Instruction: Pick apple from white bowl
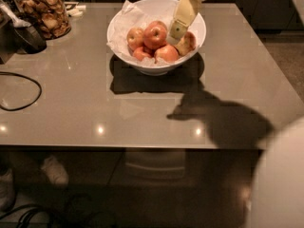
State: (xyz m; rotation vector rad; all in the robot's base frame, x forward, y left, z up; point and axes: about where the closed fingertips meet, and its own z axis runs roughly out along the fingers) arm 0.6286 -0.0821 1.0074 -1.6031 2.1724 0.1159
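Note:
The white bowl (119, 25), lined with crinkled white paper, stands on the far middle of the grey table (142, 108). It holds several apples. The apple (155, 35), the biggest and deepest red one, lies in the centre on top. My gripper (176, 31) hovers above the bowl from the upper right. Its cream-coloured fingers (180, 18) end just right of the red apple, above the gap between it and a paler apple (186, 43). Nothing is visibly held.
A glass jar of brown snacks (43, 11) stands at the far left beside a dark appliance (21, 34). A black cable (21, 96) loops on the left of the table. A pale rounded robot part (280, 184) fills the lower right corner.

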